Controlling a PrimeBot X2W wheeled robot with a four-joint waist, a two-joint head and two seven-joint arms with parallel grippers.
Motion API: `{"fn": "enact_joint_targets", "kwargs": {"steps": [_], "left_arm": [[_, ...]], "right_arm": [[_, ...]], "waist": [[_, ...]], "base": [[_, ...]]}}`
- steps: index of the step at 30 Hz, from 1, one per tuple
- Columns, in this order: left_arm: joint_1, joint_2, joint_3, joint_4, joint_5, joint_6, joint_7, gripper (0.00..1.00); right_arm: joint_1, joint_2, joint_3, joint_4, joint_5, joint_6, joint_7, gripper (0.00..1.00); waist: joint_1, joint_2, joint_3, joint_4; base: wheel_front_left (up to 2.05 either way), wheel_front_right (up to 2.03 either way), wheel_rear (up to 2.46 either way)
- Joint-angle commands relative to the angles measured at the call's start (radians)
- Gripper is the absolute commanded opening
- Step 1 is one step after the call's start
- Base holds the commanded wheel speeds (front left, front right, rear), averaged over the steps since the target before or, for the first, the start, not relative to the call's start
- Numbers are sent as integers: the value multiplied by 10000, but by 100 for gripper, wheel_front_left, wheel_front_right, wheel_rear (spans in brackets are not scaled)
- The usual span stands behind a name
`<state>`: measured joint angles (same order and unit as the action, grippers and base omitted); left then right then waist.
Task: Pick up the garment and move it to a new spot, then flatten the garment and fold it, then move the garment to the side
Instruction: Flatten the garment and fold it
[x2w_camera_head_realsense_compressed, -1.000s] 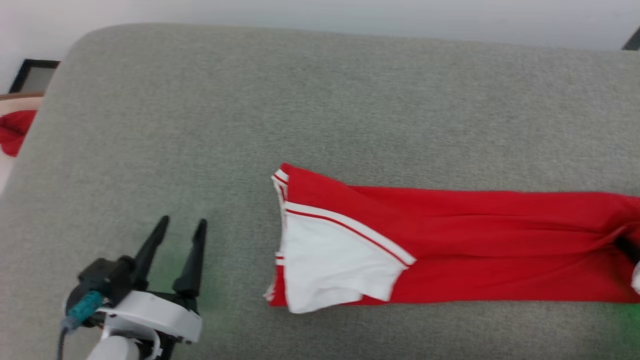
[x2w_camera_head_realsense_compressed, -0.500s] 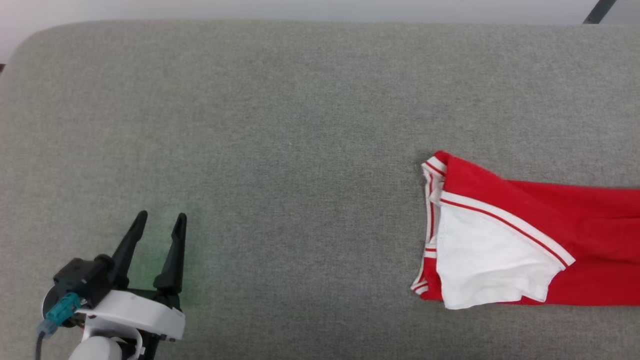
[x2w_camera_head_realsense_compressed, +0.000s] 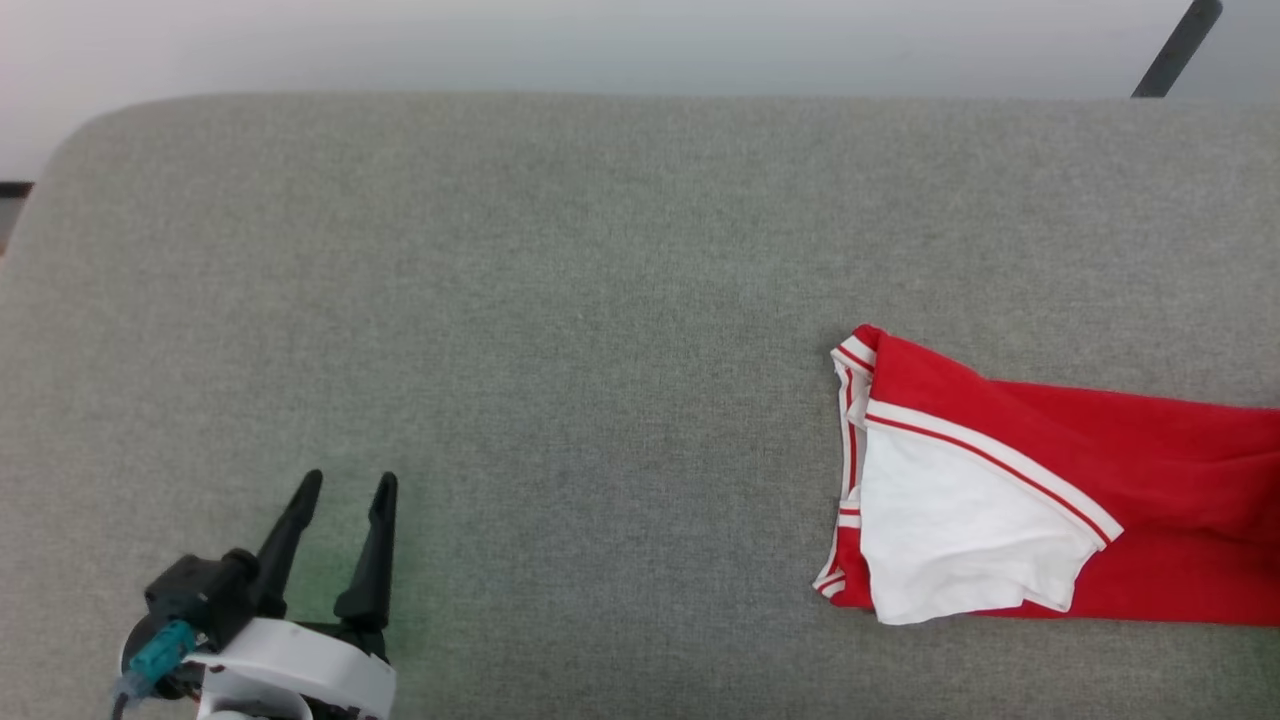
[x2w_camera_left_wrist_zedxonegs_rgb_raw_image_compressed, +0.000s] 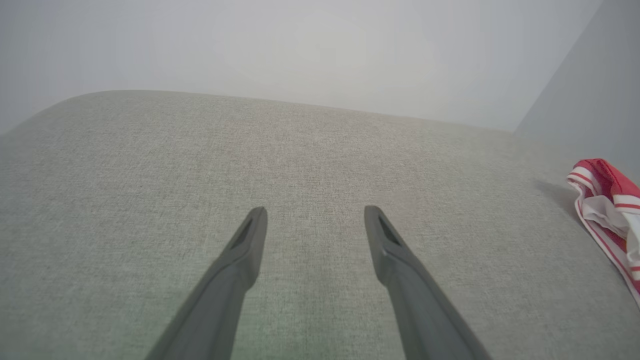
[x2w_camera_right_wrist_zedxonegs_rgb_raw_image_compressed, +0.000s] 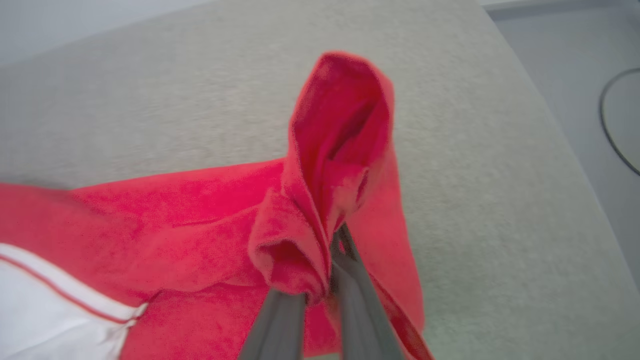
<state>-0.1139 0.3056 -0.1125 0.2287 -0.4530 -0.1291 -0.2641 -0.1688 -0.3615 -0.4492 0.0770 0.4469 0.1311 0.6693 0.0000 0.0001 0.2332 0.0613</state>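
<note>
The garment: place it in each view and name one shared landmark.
Head view: the garment lies low at the right edge.
Left wrist view: the garment peeks in at the right edge.
Right wrist view: centre and lower left, bunched in the right gripper.
Shared landmark: the white sleeve end.

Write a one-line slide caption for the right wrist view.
Right gripper shut on a bunched fold of the red garment, the rest lying on the grey cushion.

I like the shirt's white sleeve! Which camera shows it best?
The head view: the whole white sleeve lies flat. The left wrist view catches its striped edge; the right wrist view, a blurry white corner.
</note>
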Motion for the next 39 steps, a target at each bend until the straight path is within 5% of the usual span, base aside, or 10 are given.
{"fn": "enact_joint_targets", "kwargs": {"steps": [1, 6, 16, 25, 39], "left_arm": [[146, -67, -22, 52, 41, -18, 10, 100], [220, -251, -70, 128, 40, -18, 10, 100], [200, -434, -127, 220, -72, -18, 10, 100], [3, -540, -146, 255, -191, -18, 10, 100], [-289, -547, -168, 320, -387, -19, 10, 100]], "right_arm": [[241, 250, 636, -698, 111, -8, 216, 0], [435, 728, 2247, -2257, 274, -7, 813, 0], [-205, 1328, 4535, -2981, 4, -7, 1107, 0], [-714, 1868, 5493, -1641, 106, -7, 587, 0], [-1295, 1786, 6339, 370, 361, -7, -523, 0]], "waist": [[0, -1, -298, 23], [0, -1, -518, 206], [0, -1, -498, 616], [0, -1, -147, 876], [0, -1, 147, 896]], "base": [[0, 0, 0], [0, 0, 0], [0, 0, 0], [0, 0, 0], [0, 0, 0]]}}
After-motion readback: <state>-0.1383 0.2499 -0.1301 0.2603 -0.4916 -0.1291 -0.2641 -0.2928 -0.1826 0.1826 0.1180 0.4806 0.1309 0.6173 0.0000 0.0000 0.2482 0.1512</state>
